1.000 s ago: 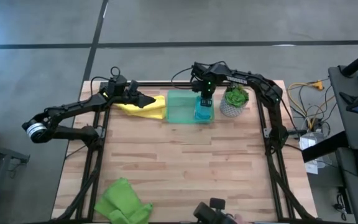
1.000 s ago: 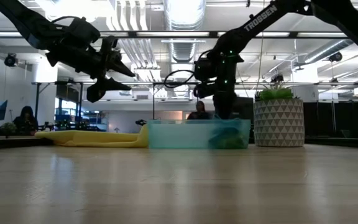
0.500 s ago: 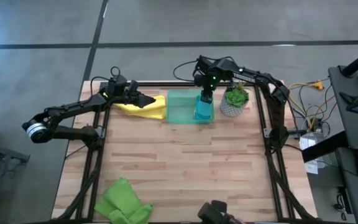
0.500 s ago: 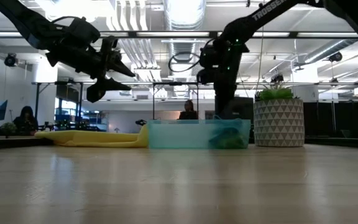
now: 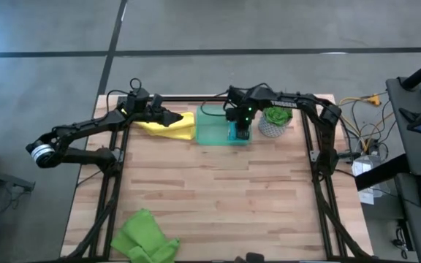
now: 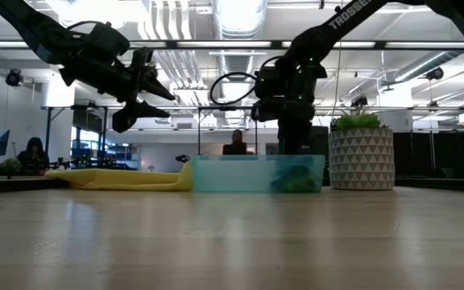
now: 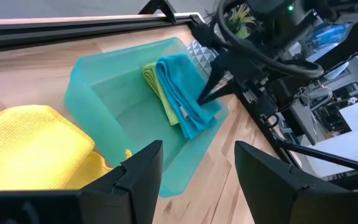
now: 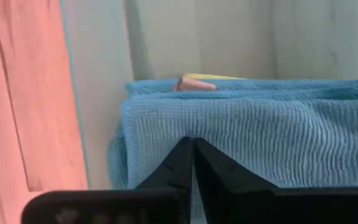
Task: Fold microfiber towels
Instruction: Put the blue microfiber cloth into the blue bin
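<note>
A teal-blue towel point(image 7: 180, 93) lies folded in the translucent green tray point(image 7: 92, 81), beside a folded lime green towel point(image 7: 154, 79). My right gripper point(image 8: 191, 142) is shut, with its fingertips down on the teal towel point(image 5: 238, 132). A yellow towel point(image 5: 168, 126) lies flat on the table, left of the tray. My left gripper point(image 7: 197, 180) hangs open above it point(image 6: 147, 97), touching nothing. Another lime green towel point(image 5: 143, 237) lies crumpled at the table's near left corner. My right gripper sets its shut fingertips point(image 7: 201, 98) on the folded teal towel's upper layer point(image 8: 241, 134), near one long edge. The fingers come steeply from above, pointing down into the tray. The towel lies flat on the tray's floor, next to the lime green one.
A potted plant in a patterned white pot point(image 5: 274, 121) stands just right of the tray point(image 5: 212, 128). Black frame rails point(image 5: 196, 98) run along the table's far edge and down both sides. Bare wood point(image 5: 218, 190) fills the table's middle.
My right gripper drew up and back toward the far edge, then came down again toward the near edge onto the teal towel in the tray. The towels and my left arm have stayed put.
</note>
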Available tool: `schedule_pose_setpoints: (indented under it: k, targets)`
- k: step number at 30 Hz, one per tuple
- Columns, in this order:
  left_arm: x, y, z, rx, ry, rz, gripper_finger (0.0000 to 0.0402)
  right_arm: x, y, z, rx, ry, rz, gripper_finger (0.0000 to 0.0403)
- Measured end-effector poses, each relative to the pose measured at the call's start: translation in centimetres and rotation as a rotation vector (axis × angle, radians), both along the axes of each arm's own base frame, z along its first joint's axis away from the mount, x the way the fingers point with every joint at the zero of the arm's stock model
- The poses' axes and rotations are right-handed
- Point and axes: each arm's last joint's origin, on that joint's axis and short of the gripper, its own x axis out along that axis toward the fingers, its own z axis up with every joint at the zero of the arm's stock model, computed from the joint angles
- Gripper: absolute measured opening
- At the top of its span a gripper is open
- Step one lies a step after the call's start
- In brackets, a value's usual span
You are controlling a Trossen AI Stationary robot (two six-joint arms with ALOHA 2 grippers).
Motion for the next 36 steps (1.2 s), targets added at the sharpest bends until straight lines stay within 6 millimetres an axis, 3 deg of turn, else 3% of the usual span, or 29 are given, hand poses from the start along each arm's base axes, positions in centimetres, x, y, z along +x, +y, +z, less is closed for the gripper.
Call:
schedule_pose_setpoints:
  k: [4,8,17,24,32,36]
  targets:
    - [0.0,0.0,0.0,0.000,0.001,0.002,0.0184,-0.4,-0.3,0.7,-0.035,0.020,-0.051,0.0009]
    - [0.0,0.0,0.0,0.004,0.004,0.012,0.0184,-0.1,-0.2,2.3,-0.063,-0.072,-0.056,0.0009]
    - [0.0,0.1,0.0,0.015,0.003,0.028,0.0184,0.3,1.0,-1.1,0.032,0.028,-0.040,0.0009]
    - [0.0,0.1,0.0,0.012,0.003,0.028,0.0184,-1.1,-0.1,2.4,-0.018,-0.050,-0.124,0.0009]
    - [0.0,0.1,0.0,0.013,0.003,0.028,0.0184,-1.8,1.0,0.1,0.011,0.081,-0.124,0.0009]
    - [0.0,0.1,0.1,0.017,-0.003,0.029,0.0184,-2.0,0.1,0.7,-0.081,0.072,-0.156,0.0009]
